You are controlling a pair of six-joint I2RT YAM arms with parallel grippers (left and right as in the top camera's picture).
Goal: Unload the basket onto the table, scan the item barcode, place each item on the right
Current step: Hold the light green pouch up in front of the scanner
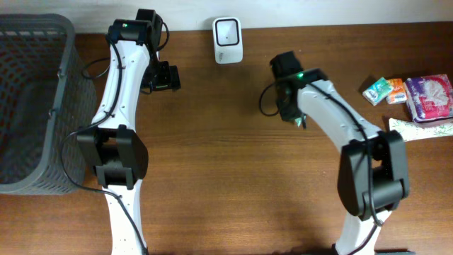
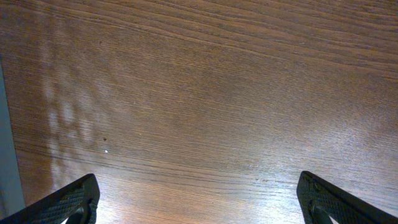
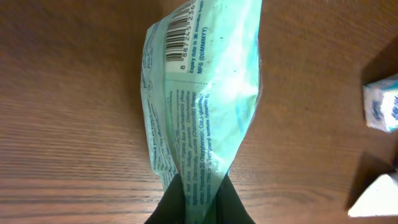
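My right gripper point(image 3: 199, 186) is shut on the lower end of a mint-green packet point(image 3: 202, 106), which it holds above the wooden table. The packet's barcode point(image 3: 183, 28) shows near its far end in the right wrist view. From overhead only a sliver of the packet point(image 1: 301, 122) peeks out under the right gripper point(image 1: 291, 112). The white scanner point(image 1: 228, 40) stands at the table's back edge, up and to the left of that gripper. My left gripper point(image 2: 199, 200) is open over bare wood, with nothing between its fingers. Overhead, the left gripper point(image 1: 164, 78) is left of the scanner.
A grey basket point(image 1: 60, 85) fills the left side of the table. At the right lie two small packets point(image 1: 375, 91), point(image 1: 396, 91), a purple pack point(image 1: 429, 97) and a white printed packet point(image 1: 421, 129). Small packets point(image 3: 380, 107) also show at the right wrist view's edge.
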